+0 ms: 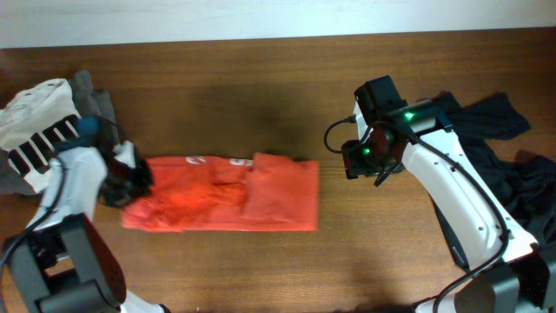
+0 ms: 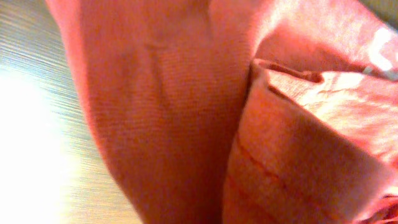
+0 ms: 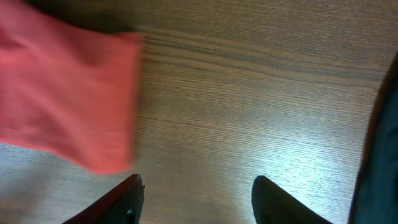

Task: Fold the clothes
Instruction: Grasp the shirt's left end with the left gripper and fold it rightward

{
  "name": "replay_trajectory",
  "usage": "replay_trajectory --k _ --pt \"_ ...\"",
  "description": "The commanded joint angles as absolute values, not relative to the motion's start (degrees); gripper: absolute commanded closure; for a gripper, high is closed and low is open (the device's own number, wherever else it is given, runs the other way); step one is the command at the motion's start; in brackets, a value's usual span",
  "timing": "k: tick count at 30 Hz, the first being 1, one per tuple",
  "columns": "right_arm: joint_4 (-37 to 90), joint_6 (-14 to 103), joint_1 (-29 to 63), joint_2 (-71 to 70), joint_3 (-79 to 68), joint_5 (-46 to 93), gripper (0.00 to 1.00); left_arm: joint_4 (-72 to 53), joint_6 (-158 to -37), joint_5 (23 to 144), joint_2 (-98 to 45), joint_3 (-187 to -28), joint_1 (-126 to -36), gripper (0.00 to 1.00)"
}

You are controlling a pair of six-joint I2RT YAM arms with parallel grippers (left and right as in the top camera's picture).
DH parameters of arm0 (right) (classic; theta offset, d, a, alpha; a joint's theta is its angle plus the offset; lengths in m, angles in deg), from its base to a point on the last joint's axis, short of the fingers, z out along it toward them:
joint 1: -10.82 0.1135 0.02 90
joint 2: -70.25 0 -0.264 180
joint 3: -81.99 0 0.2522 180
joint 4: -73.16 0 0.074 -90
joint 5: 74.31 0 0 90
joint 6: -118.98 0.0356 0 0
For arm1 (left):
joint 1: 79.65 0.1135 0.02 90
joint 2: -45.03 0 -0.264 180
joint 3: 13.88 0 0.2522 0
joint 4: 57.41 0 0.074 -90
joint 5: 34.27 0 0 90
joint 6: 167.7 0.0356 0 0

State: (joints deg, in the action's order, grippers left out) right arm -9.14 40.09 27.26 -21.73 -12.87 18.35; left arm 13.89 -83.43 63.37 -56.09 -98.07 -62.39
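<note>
The wooden bench (image 1: 261, 87) carries an orange garment (image 1: 226, 198) left of centre in the overhead view. It lies as a long band, its long axis running left to right. A dark clothes heap (image 1: 512, 165) sits at the right edge and a pale heap (image 1: 39, 109) at upper left. The left pincer (image 1: 130, 178) is at the band's left end. Its wrist view shows mostly orange cloth, so I cannot tell its grip. The right pincer (image 3: 198, 186) stands partly open and empty, just beyond the band's right end.
</note>
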Motion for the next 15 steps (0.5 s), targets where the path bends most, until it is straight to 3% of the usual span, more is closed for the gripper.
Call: replay_trajectory --k 1,7,15 --pt "-9.27 39.96 26.43 -21.71 -12.96 16.66 0.40 15.41 -82.82 59.15 -53.49 -105.06 -59.44 1.00" --pt "-10.47 39.96 22.30 -21.71 -12.96 16.66 0.40 19.98 -82.76 66.21 -53.38 -110.40 -62.72 0.99" --pt "-12.13 38.17 15.24 -21.71 -12.96 16.66 0.39 22.82 -82.80 67.52 -53.29 -110.46 -77.36 0.99"
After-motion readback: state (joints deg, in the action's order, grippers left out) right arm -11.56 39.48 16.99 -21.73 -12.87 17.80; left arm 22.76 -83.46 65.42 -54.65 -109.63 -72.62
